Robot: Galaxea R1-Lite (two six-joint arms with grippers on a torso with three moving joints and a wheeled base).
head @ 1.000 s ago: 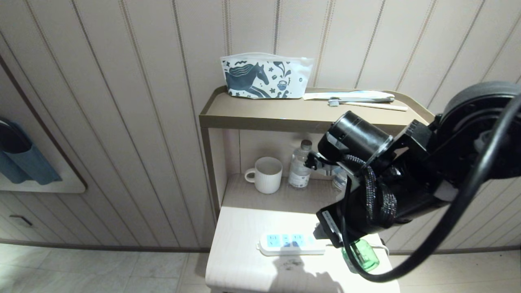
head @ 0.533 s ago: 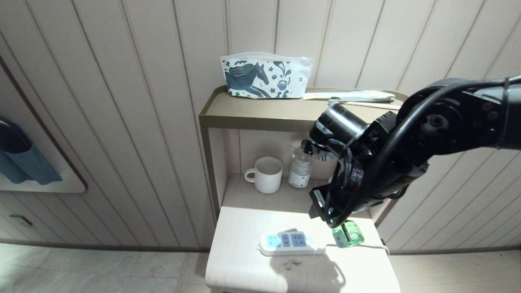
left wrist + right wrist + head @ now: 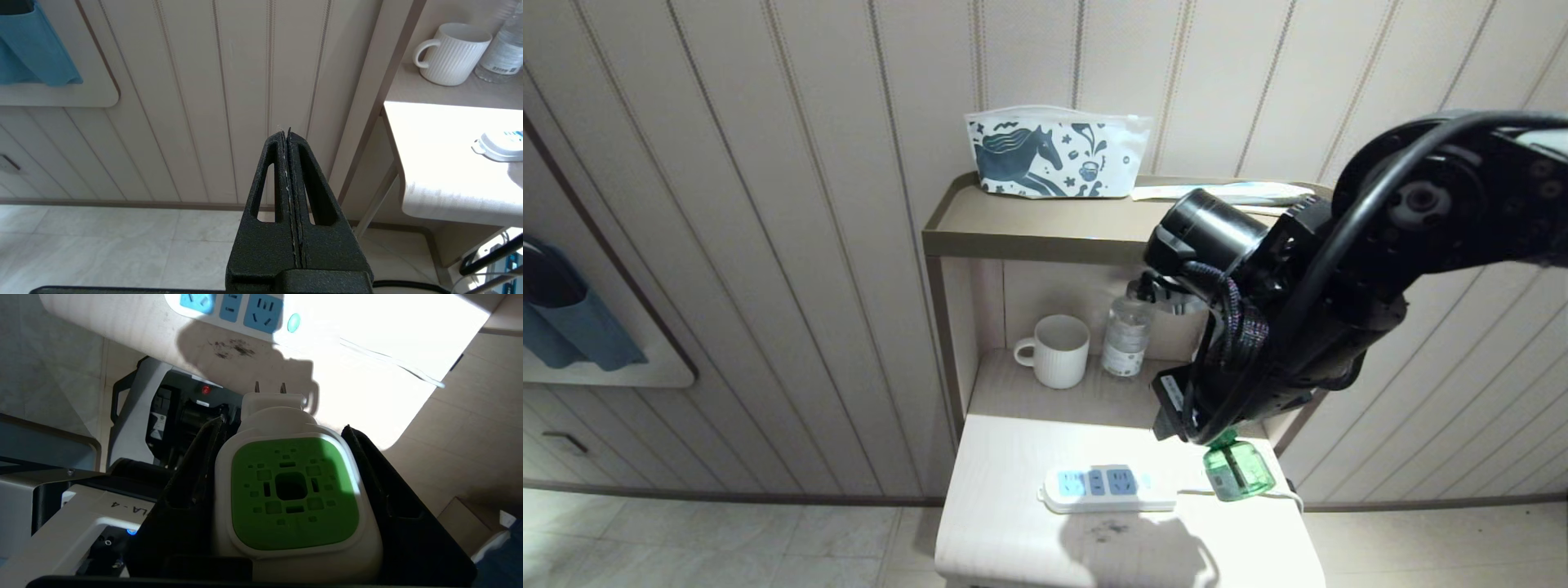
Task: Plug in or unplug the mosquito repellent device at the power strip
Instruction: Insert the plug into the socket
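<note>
Lettering is scarce: on the robot's white base housing (image 3: 81, 514), seen in the right wrist view, only a printed fragment reading "LA-4" can be made out, and the label on the clear plastic water bottle (image 3: 1127, 331) is too small to read. The right gripper (image 3: 286, 490) pinches the mosquito repellent device (image 3: 292, 494), a white rounded unit with a bright green perforated top, between its black fingers (image 3: 192, 490); its two metal prongs (image 3: 269, 388) point toward the tabletop, unplugged. In the head view its translucent green bottle (image 3: 1238, 472) hangs near the cord end of the flat white power strip (image 3: 1107, 488) with light-blue sockets, which lies on the pale wood-grain bedside table (image 3: 1005, 523). The left gripper (image 3: 288, 134) is pressed together, over the tiled floor (image 3: 122, 245). Behind stand a white ribbed mug (image 3: 1058, 349), a horse-print pouch (image 3: 1054, 153) and cream panelled wall (image 3: 768, 204).
</note>
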